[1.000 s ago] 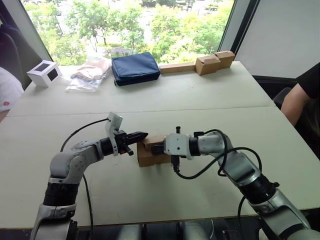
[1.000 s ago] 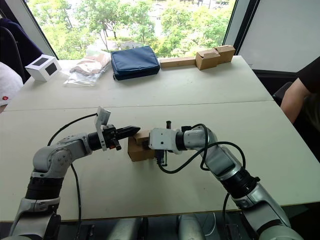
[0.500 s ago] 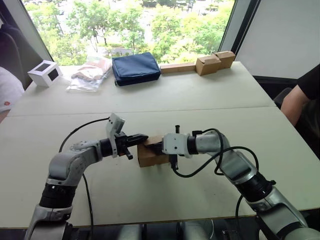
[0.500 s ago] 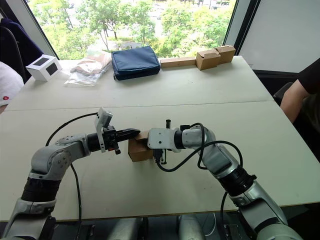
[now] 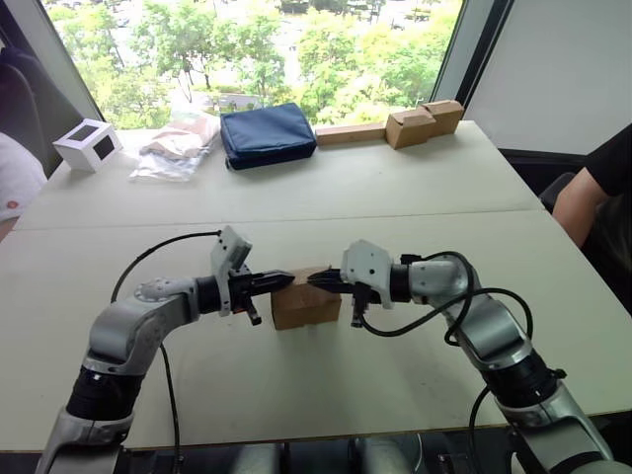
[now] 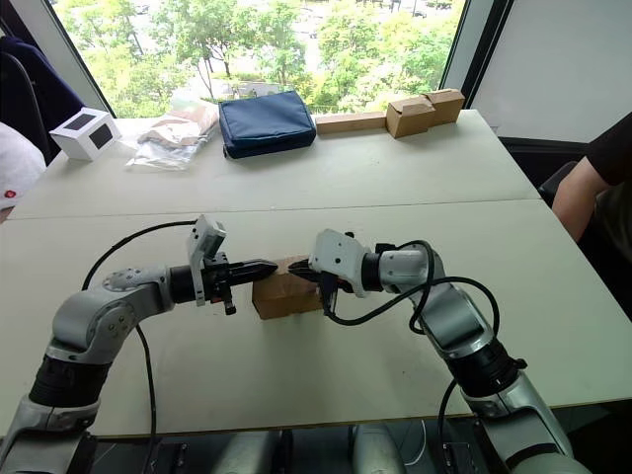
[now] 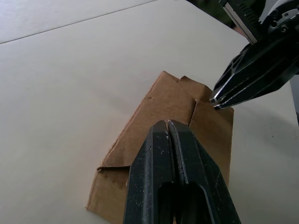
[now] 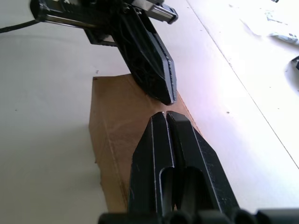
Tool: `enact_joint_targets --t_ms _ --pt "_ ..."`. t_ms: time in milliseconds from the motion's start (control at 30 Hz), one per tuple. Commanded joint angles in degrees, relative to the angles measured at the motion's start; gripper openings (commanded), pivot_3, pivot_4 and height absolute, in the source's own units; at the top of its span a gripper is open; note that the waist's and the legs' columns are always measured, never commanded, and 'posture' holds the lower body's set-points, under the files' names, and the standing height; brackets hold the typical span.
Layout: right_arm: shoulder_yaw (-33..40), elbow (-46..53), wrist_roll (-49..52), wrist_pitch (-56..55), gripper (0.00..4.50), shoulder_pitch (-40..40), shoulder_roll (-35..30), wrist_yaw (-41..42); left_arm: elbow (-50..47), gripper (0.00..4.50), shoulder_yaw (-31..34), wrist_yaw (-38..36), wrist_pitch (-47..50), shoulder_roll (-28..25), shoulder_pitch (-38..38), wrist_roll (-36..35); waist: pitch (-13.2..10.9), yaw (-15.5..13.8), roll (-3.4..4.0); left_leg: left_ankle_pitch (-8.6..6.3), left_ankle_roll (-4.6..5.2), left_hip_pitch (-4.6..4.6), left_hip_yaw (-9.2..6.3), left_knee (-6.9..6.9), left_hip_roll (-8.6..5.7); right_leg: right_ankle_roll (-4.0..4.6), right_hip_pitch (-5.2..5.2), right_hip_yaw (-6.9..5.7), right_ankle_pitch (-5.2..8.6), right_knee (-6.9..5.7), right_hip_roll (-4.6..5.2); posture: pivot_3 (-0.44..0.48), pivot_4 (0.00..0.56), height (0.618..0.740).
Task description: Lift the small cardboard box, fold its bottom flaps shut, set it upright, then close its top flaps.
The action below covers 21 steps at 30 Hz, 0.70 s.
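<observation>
Big window w/ green trees behind, pale counter made of two slabs pushed together.

The small cardboard box sits on the near slab, right btwn the two tools, resting on the counter. Its top flaps are folded down flat, meeting in an angled seam; one corner of the cardboard looks a bit crumpled in the left wrist view. Bottom flaps can't be made out from here.

Left tool comes in from the robot's left side, fingers pressed tight together w/ nothing btwn them, tip resting at the box's top edge nearest that arm. Right tool comes in from the opposite side, also pinched closed on nothing, tip over the top face of the box. The two tips point at each other across the lid, near but apart. Whether either tip actually presses on the cardboard I can't tell for sure; they look touching or just above it.

Further out, well beyond both tools along the window edge: a navy blue pouch roughly straight ahead of the box; a clear plastic bag w/ something pinkish in it just beside the pouch on the left-tool side; a white box w/ dark window past that, near the counter corner. On the right-tool side at the far edge, tan cardboard blocks joined to a long strip. A person's arm in a dark sleeve is at the counter's edge beyond the right arm, and another person's pale clothing at the edge beyond the left arm.
</observation>
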State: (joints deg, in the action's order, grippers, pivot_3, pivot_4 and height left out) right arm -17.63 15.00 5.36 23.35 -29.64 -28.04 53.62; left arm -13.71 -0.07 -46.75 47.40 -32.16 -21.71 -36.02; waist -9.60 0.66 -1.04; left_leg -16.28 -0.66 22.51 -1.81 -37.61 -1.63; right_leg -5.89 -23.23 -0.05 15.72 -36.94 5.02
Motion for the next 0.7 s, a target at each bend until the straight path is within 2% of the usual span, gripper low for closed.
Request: enact_joint_targets --t_ms 33,433,633,700 --pt "0.3 -0.4 0.2 -2.2 0.00 -0.4 0.9 -0.9 -3.0 0.03 -0.5 -0.3 -0.1 -0.8 -2.1 -0.1 0.0 0.0 0.00 0.00 0.00 0.00 0.00 0.00 0.00 0.00 0.00 0.00 0.00 0.00 0.00 0.000 0.150 0.737" --pt "-3.9 -6.8 -5.3 -3.6 0.00 -2.4 0.7 -1.4 -1.1 0.03 -5.2 -1.3 -2.7 -2.0 -1.8 4.7 0.0 0.0 0.00 0.01 -0.02 0.00 0.02 0.02 -0.01 0.00 -0.01 -0.05 0.00 0.00 -0.07 0.000 0.150 0.737" --pt "-4.0 -7.2 -5.3 -3.5 0.00 -2.5 1.1 -1.4 0.0 0.03 -4.9 -1.6 -3.3 -1.6 -2.0 5.0 0.0 0.0 0.00 0.02 -0.02 0.00 0.02 0.01 -0.01 0.00 0.01 -0.05 0.00 0.00 -0.07 0.000 0.150 0.737" --pt "-2.8 -6.9 -4.3 -3.5 0.00 -2.4 1.6 -1.7 -0.9 0.03 -2.8 -1.2 -2.8 -0.7 -1.9 3.0 0.0 0.0 0.00 0.02 -0.02 -0.01 0.02 0.02 -0.01 0.00 0.01 -0.06 0.00 0.00 -0.07 0.000 0.150 0.737"
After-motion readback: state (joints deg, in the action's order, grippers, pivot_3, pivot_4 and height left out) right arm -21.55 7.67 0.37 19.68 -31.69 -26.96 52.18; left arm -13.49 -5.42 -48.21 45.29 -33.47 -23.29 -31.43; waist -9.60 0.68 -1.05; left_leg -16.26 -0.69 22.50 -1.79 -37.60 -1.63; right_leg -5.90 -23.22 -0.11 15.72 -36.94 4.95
